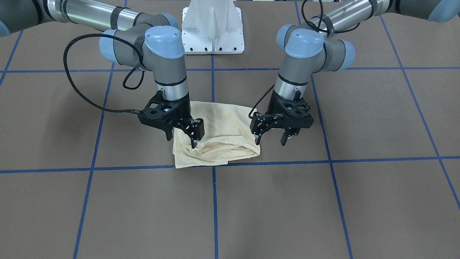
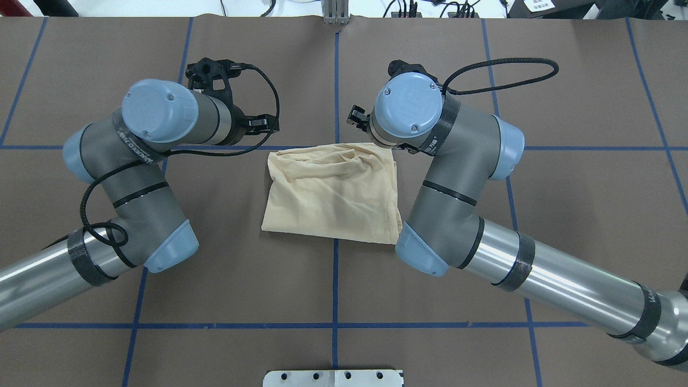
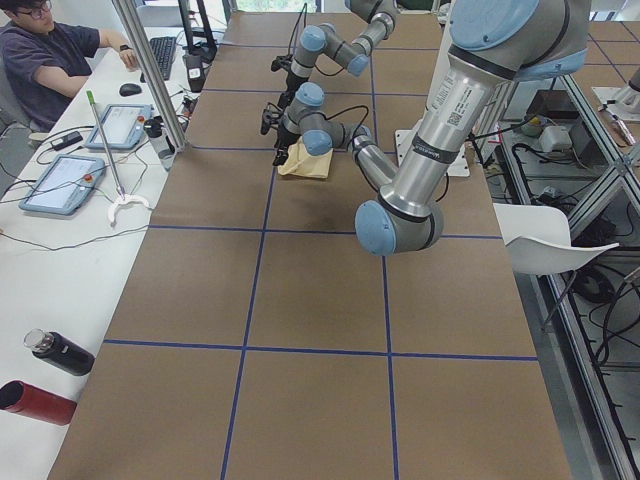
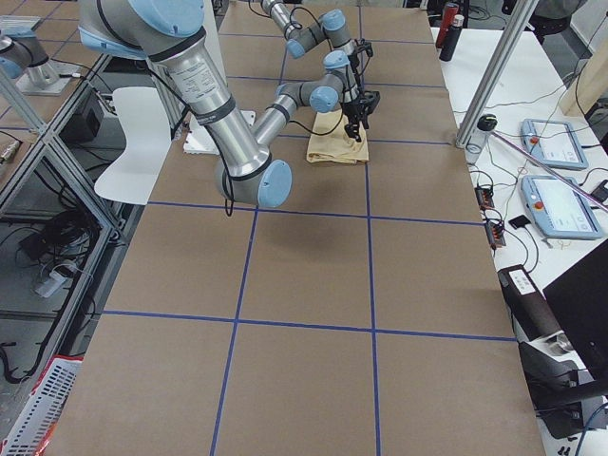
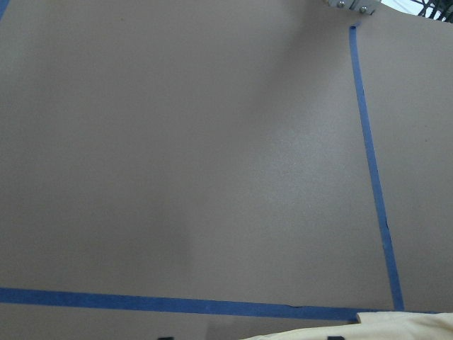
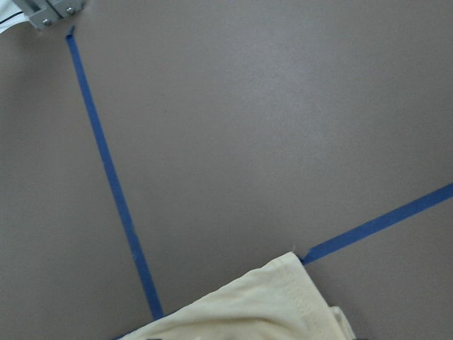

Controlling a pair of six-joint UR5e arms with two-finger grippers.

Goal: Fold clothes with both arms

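Found the T-shirt (image 1: 219,124) folded into a rough square on the table (image 1: 359,201), showing plain cream cloth, rumpled along the edge farthest from the robot. Saw both hands low over that rumpled edge, one at each end of it, with the shirt between them.

Saw the right hand (image 1: 180,141) spread open, pointing down, one fingertip above the wrinkled cloth and the other just off the shirt's side edge over bare table. Placed the shirt partly beneath that hand and mostly inward of it, toward the other hand.

Saw the left hand (image 1: 271,141) open as well, its inner fingertip at the shirt's corner and its outer one over bare table. Saw the inner tip clear of the fabric. Placed the shirt just beside that hand, on its inner side, with almost none of it underneath.

Caught only a sliver of cream cloth at the bottom edge of the left wrist view, and a stitched corner at the bottom of the right wrist view, blue tape lines (image 1: 215,201) running past it.
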